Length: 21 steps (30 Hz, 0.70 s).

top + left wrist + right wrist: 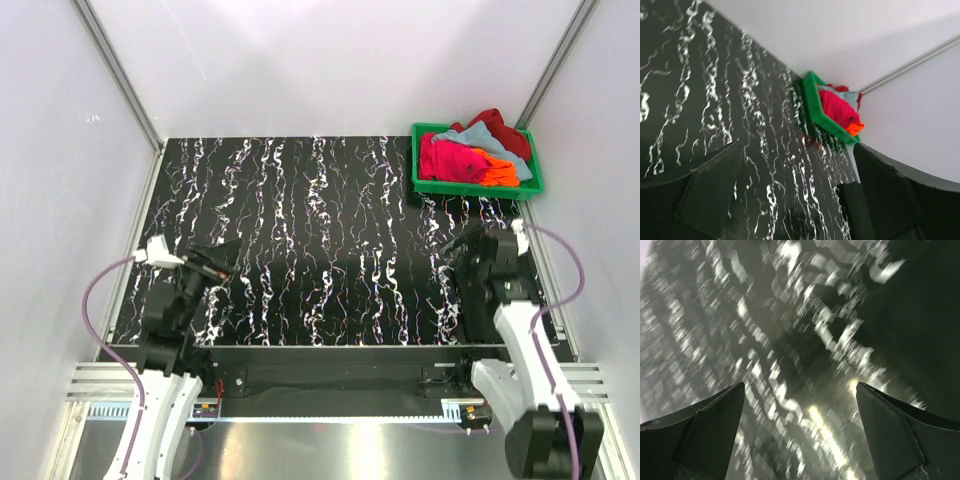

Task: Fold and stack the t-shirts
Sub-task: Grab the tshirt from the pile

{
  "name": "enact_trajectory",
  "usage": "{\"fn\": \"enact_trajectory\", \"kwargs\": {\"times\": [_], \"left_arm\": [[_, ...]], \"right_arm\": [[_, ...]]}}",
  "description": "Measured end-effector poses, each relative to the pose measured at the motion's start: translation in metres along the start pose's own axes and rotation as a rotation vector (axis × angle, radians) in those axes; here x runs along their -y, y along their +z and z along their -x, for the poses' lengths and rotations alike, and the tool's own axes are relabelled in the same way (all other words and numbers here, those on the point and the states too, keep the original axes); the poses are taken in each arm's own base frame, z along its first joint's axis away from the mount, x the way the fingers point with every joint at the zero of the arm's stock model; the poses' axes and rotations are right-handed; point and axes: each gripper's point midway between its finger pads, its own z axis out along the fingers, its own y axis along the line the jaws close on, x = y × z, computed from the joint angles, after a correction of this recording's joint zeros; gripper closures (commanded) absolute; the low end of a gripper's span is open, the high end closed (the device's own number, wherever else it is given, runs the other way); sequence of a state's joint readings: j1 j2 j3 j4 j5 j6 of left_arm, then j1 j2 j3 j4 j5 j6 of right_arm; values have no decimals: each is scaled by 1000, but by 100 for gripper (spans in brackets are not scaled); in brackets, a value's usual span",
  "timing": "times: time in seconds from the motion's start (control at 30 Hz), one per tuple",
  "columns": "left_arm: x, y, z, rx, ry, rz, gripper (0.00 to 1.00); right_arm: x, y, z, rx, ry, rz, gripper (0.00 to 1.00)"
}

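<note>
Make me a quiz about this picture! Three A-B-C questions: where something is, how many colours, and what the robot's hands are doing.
1. Where on the table is the green crate? A) middle B) far right corner C) near left edge
2. How many colours of t-shirts lie in it? A) one B) two C) four
3. How are the left gripper and right gripper? A) both open, empty B) both shut on shirts C) one open, one shut
Answers: B, it sits in that corner; C, pinkish-red, orange, grey-blue and dark red show; A, both wrist views show them spread wide, nothing between.
</note>
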<state>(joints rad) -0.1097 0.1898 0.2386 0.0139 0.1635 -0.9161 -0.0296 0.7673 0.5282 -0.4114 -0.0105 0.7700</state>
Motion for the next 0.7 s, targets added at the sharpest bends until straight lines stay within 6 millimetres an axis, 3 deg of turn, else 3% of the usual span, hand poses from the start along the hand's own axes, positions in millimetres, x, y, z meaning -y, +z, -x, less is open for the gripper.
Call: {"fn": "enact_trajectory", "kwargs": {"times": [0.13, 0.27, 0.4, 0.5, 0.57, 0.7], "left_arm": [[10, 7, 11, -76, 24, 100, 1], [25, 15, 28, -171, 100, 195, 1], [41, 14, 37, -228, 230, 171, 1], [45, 3, 36, -260, 311, 142, 1], [53, -3, 32, -293, 355, 95, 11], [62, 4, 18, -408, 377, 12, 15]], "right_arm": [[-3, 15, 41, 84, -77, -122, 0], [-28, 50, 101, 182, -125, -182, 10], [-47, 115, 165, 245, -105, -226, 22], [-57, 164, 200, 266, -112, -228, 31], [-63, 193, 217, 270, -131, -218, 41], [-72, 231, 232, 272, -163, -192, 42]]}}
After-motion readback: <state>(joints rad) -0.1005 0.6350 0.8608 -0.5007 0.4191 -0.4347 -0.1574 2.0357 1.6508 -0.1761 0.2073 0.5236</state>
